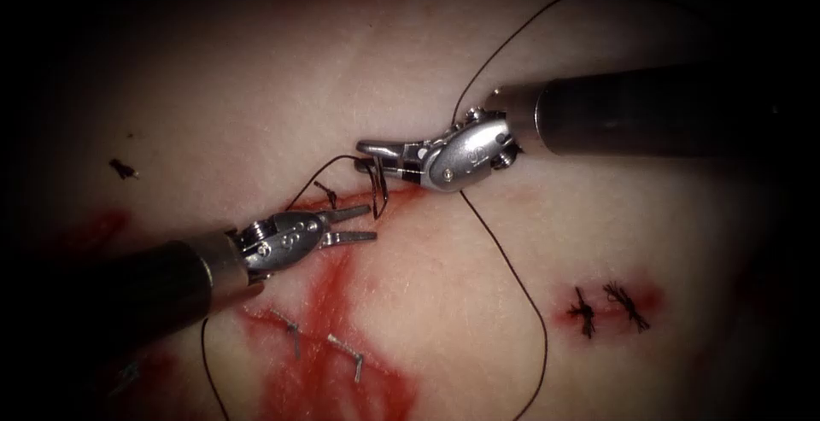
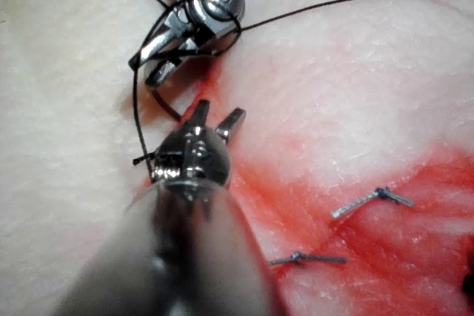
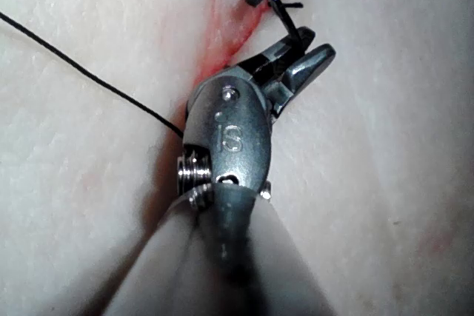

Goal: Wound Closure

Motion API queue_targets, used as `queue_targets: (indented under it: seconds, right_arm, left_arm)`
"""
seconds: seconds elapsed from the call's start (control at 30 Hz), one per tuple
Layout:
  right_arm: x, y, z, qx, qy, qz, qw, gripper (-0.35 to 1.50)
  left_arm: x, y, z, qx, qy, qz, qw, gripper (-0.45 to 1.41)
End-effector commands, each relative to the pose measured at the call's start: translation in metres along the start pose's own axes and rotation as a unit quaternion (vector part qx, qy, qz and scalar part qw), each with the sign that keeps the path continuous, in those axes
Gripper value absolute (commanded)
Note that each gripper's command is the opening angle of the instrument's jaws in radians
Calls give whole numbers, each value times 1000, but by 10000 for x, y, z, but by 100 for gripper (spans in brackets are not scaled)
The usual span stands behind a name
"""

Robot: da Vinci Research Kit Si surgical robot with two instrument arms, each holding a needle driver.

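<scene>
Nearest us we list pale stitch ends [image 1: 346, 354] in the red fluid [image 1: 342, 387] on the pale pork tissue [image 1: 256, 88]; above them the left arm's steel needle driver [image 1: 366, 224], jaws parted and holding nothing. Just beyond, at the red cut [image 1: 397, 203], the right arm's steel needle driver [image 1: 369, 147] is clamped on the curved dark needle [image 1: 378, 190]; we cannot tell the grip point or whether its tip is buried. The thin dark thread [image 1: 512, 276] loops right, its end cut off; two knotted dark stitches [image 1: 606, 306] lie close together on the right.
</scene>
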Motion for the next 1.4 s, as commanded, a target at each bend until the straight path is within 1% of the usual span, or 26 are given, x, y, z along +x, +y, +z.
queue_targets:
  seconds: [0.03, 0.2, 0.37, 0.47, 0.57, 0.7, 0.97, 1.07, 1.23, 1.4]
  right_arm:
    - [-3, -5, 5, 0, -1, 0, 1000, -35]
    - [-2, -2, 5, -1, -2, 2, 1000, -35]
    - [0, -1, 5, 0, -3, 3, 1000, -35]
    - [1, -1, 5, 0, -2, 4, 1000, -35]
    - [1, -1, 5, 0, -2, 1, 1000, -35]
    - [1, -1, 5, -1, -3, 0, 1000, -35]
    - [2, 0, 5, -3, -6, 1, 1000, -35]
    - [2, 0, 5, -4, -7, -2, 1000, -35]
    - [0, -1, 5, -12, -22, 23, 999, -35]
    - [-8, -5, 6, -7, -42, 60, 997, -35]
  left_arm:
    - [-3, -3, 14, 3, 1, 2, 1000, 34]
    - [-21, -2, 40, 15, -1, 12, 1000, 25]
    - [-50, 9, 59, -4, -31, -2, 1000, 29]
    - [-61, 14, 60, -16, -47, -6, 999, 27]
    - [-66, 17, 54, -21, -56, -15, 998, 27]
    - [-74, 19, 51, -25, -71, -19, 997, 32]
    - [-104, 22, 70, -30, -113, -14, 993, 37]
    - [-113, 18, 74, -27, -119, -18, 992, 37]
    - [-122, 13, 79, -27, -125, -21, 992, 34]
    - [-131, 16, 79, -35, -135, -23, 990, 34]
